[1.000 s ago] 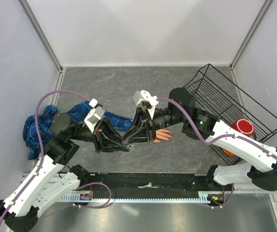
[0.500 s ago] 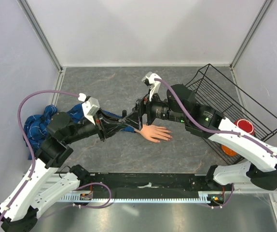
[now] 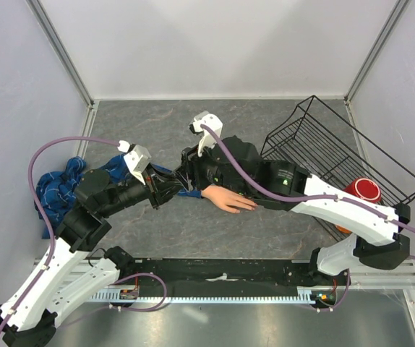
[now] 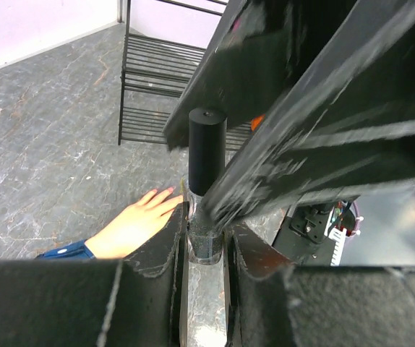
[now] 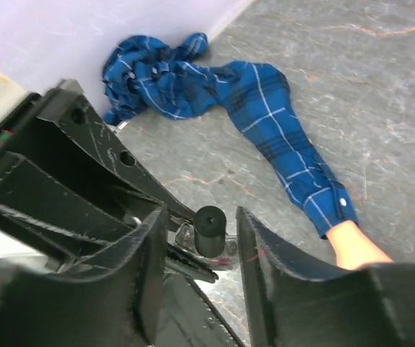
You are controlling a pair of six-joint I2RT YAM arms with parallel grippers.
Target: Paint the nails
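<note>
The pale mannequin hand (image 3: 229, 199) lies palm down on the grey table and ends a blue plaid sleeve (image 3: 63, 186). Its nails (image 4: 168, 190) look faintly pink in the left wrist view. My left gripper (image 3: 173, 189) is shut on a small glass bottle (image 4: 207, 242) with a tall black cap (image 4: 207, 148), held upright just left of the hand. My right gripper (image 5: 202, 224) is open, one jaw on each side of the cap (image 5: 209, 230) with a gap on both sides. The hand's wrist (image 5: 356, 246) and the sleeve (image 5: 265, 116) show in the right wrist view.
A black wire rack (image 3: 338, 155) stands at the right, also seen in the left wrist view (image 4: 157, 79). A red cup (image 3: 366, 190) and something orange (image 3: 341, 225) sit by it. White walls close in the table on three sides.
Both grippers have moved toward the far wall and off the hand, which now lies uncovered. My right arm has swung left, bringing its open jaws around the bottle's cap.
</note>
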